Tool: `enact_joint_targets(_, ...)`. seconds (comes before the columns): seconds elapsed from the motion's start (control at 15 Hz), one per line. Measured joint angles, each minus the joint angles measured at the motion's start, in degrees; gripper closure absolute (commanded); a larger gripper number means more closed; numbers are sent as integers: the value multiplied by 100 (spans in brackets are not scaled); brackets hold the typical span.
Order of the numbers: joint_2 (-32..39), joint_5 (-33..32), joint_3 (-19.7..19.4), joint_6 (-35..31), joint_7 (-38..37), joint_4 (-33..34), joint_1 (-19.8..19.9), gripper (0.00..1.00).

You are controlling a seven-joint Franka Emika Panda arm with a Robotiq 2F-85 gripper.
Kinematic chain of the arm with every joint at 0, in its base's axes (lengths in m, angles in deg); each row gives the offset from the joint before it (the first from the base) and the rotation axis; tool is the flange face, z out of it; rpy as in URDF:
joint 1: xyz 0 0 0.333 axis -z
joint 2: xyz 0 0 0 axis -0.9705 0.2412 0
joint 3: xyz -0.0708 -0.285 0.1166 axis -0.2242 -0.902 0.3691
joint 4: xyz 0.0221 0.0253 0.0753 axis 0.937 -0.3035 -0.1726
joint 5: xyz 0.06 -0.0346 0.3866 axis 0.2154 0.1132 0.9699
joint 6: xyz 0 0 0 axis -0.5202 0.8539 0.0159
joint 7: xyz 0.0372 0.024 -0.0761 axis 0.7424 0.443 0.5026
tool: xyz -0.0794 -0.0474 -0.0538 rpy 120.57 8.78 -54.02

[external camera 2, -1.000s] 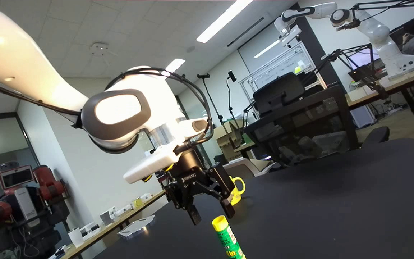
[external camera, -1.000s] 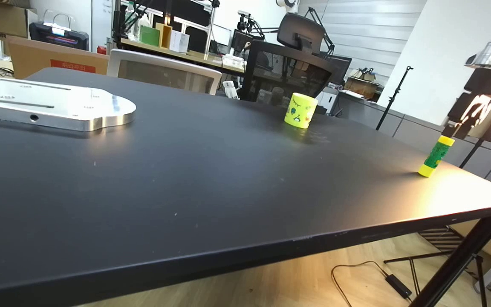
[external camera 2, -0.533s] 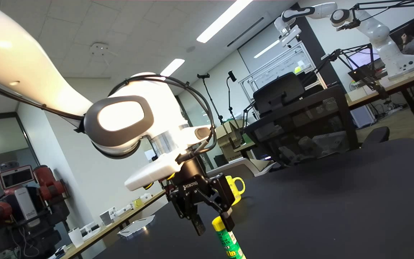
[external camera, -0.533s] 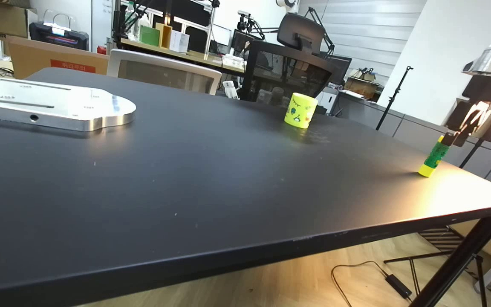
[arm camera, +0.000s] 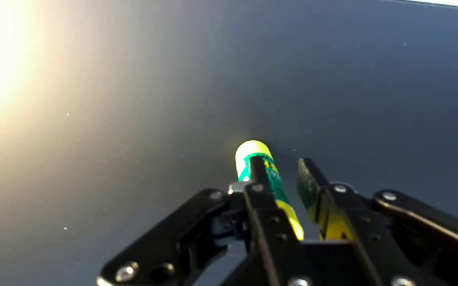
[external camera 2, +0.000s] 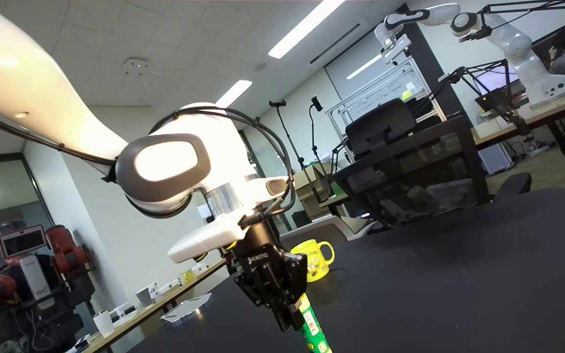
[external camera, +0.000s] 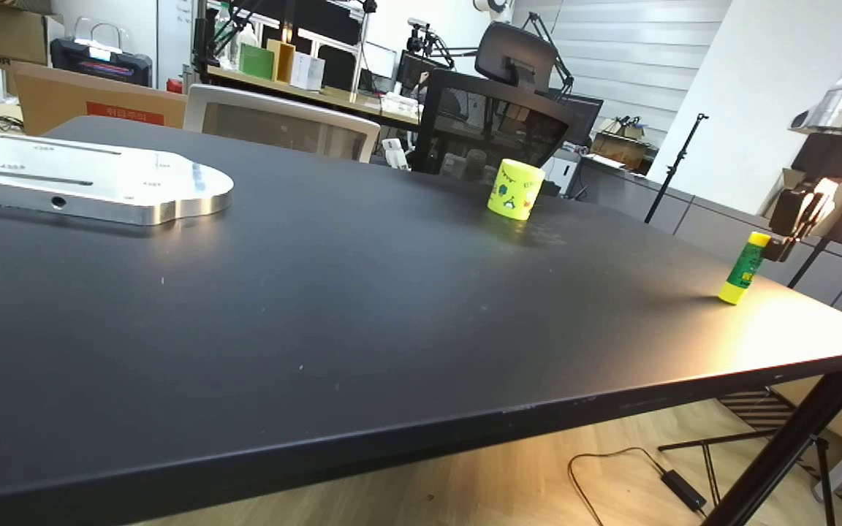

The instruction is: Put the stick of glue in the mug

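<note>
Standing on the dark table, the stick of glue (external camera: 746,269) is slim, green in the middle and yellow at its ends. My gripper (external camera: 775,250) is low at its upper part in both exterior views, partly covering it (external camera 2: 316,328). From the wrist, the jaws stand narrowly apart; the glue stick (arm camera: 275,182) lies along the left finger, which covers part of it. Dark table shows between the stick and the right finger's pad (arm camera: 307,182). Whether the left finger touches it, I cannot tell. The lime-yellow mug (external camera: 516,190) stands upright farther along the table, outside the wrist view.
A thick silver metal plate (external camera: 92,179) lies at the far end of the table from the gripper. A black mesh chair (external camera 2: 410,171) stands against the table beyond the mug. The table's front edge (external camera: 509,409) runs not far from the glue stick.
My gripper has come down to the glue stick and its jaws have drawn much closer together. The stick's upper end has shifted slightly. The mug has not moved.
</note>
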Motion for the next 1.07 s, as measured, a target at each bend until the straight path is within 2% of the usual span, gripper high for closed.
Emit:
enact_joint_targets(0.2, 0, -2, 0, 1, 0, 0, 19, 100)
enact_joint_targets(0.27, 0, -2, 0, 1, 0, 0, 23, 74)
enact_joint_targets(0.33, 0, -3, 0, 2, 0, 0, 25, 73)
enact_joint_targets(0.4, 0, -3, 0, 14, 0, 1, 26, 67)
enact_joint_targets(0.87, 0, -106, 0, 207, -1, 8, 27, 19)
enact_joint_targets(1.07, 0, -108, 2, 189, 2, 9, 27, 2)
